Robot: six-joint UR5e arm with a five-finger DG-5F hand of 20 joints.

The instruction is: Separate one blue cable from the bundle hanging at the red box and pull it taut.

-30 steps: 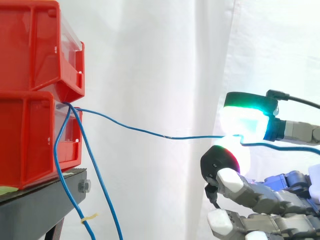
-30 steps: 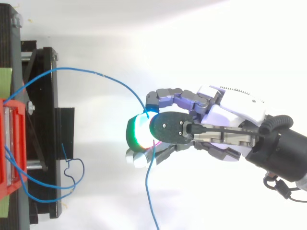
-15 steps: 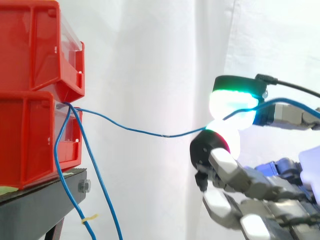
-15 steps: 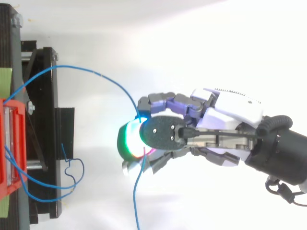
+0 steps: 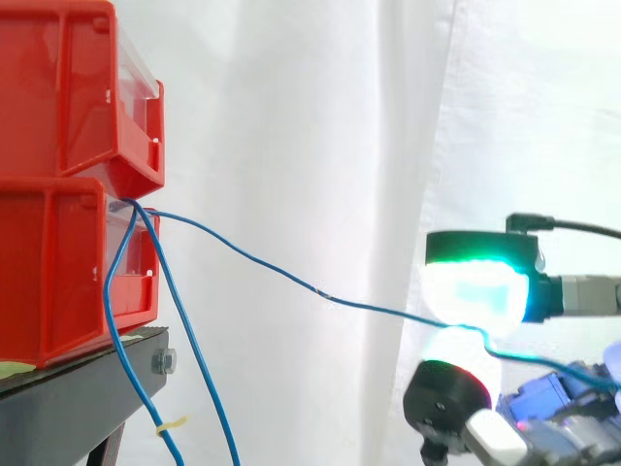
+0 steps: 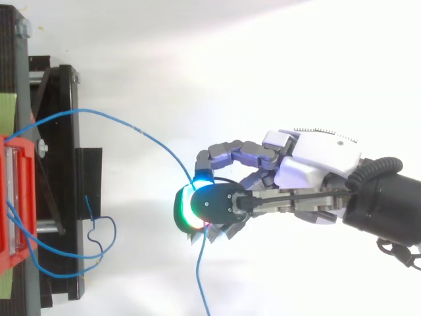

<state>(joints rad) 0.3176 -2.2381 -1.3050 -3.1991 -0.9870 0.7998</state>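
Blue thin cable (image 5: 317,290) clamped between glowing pads (image 5: 473,296) of robot hand (image 6: 316,164) at right, sagging from stacked red plastic bins (image 5: 58,262) left.

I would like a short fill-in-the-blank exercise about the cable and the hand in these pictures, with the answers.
The hand pinches one ____ cable between its glowing pads. This cable runs from the ____ bins. In the side view it slopes ____ from the bins to the hand. Missing words: blue, red, down.
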